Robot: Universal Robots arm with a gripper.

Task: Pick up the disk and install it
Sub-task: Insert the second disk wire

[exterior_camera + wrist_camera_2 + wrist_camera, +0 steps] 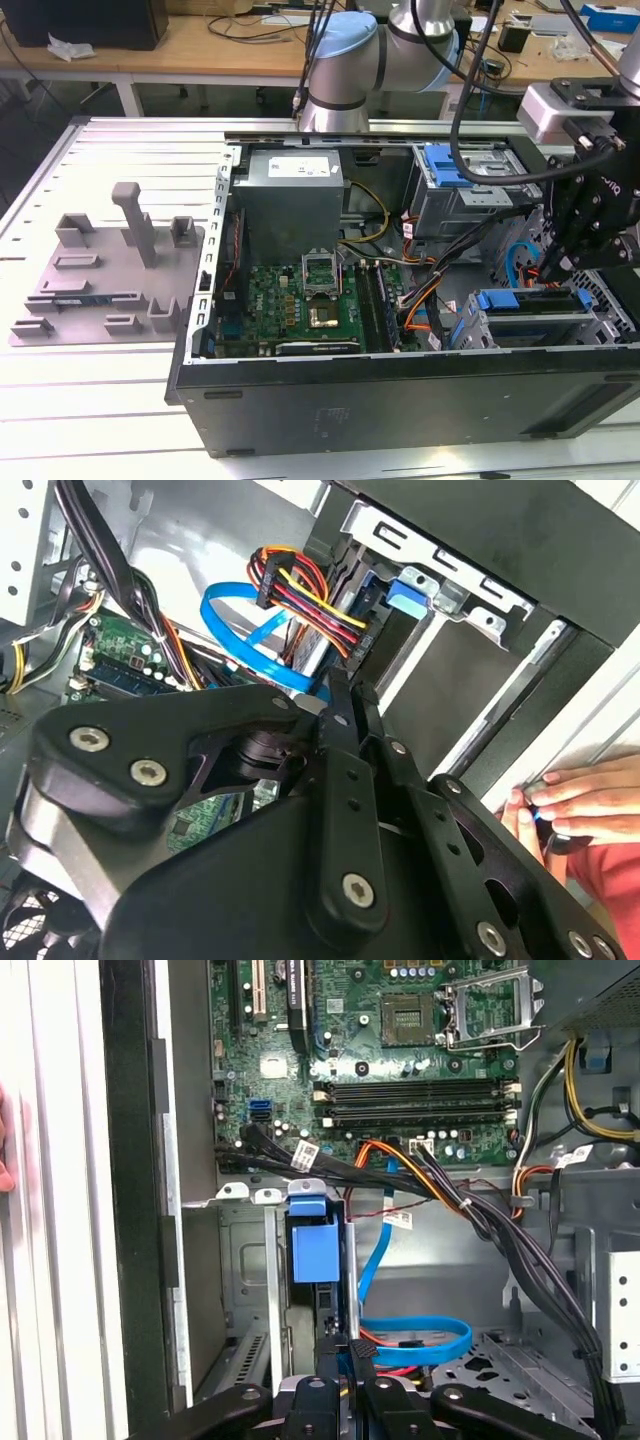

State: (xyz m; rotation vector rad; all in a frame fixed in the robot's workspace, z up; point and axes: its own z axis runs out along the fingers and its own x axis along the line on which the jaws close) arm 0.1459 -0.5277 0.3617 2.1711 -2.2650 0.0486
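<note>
Just beyond the closed gripper tips, the disk upright in its bay.

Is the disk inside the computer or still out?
In. The disk stands on edge in the metal drive cage inside the open case. The gripper sits right at its end.

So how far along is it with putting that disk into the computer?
Nearly done, it seems. The disk, in its blue bracket, already stands in the metal drive cage inside the open computer case. In hand: the gripper is right at the disk's end. Left: I cannot tell whether it is pushed fully home, so final seating may remain.
</note>
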